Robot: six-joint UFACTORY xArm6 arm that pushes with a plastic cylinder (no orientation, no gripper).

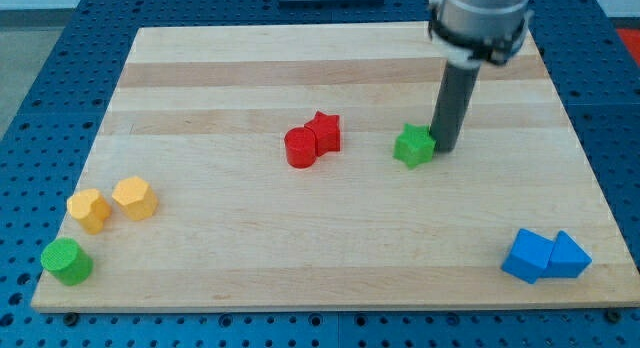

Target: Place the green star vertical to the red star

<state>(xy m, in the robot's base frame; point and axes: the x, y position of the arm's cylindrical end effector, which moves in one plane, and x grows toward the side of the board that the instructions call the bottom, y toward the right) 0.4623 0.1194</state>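
Right then, you had my tip down on the wooden worktop, touching the right side of the green star. You'd have found no jaws on this arm, only the dark rod. The red star sat well to the view's left of the green star, touching a red cylinder on its lower left. Two yellow blocks lay near the left edge, a green cylinder below them. Two blue blocks touched each other at the lower right.
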